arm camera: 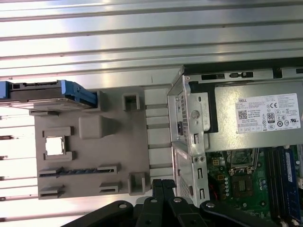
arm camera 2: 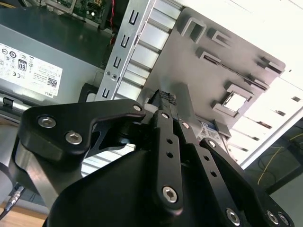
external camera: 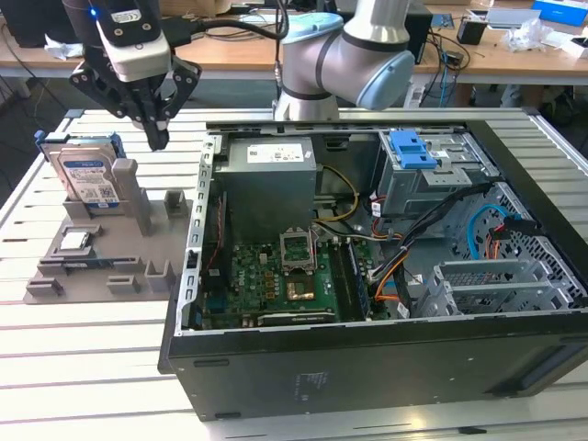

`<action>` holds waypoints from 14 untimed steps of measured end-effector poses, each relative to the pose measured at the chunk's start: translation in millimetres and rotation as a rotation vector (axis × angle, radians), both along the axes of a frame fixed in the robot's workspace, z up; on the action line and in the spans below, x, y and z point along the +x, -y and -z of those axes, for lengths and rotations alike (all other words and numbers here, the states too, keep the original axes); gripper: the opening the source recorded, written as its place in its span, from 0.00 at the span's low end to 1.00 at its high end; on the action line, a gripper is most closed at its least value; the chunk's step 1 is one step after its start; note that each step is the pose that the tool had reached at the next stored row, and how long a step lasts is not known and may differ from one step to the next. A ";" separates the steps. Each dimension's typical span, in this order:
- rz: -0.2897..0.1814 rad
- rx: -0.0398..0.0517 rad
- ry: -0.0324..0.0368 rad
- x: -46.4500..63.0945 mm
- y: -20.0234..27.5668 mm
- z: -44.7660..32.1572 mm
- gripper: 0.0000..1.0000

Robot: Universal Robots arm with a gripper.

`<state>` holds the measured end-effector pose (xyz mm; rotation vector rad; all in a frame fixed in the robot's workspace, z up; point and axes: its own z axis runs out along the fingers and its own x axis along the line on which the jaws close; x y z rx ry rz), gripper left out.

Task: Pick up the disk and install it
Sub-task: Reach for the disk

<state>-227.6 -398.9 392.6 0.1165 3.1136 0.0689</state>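
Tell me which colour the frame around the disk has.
Blue: the frame around the disk shows best in the first wrist view.

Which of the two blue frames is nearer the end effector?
The one clipped around the disk, standing on the grey fixture at the exterior view's left; the end effector hangs beside it. The other bracket sits inside the computer case.
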 end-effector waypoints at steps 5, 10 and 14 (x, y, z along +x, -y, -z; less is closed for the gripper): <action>0.000 0.0000 0.0000 -5.2 0.0 0.0 0.11; 0.000 0.0000 0.0000 -10.0 0.0 0.1 0.11; 0.000 0.0000 0.0000 -14.2 0.0 0.0 0.11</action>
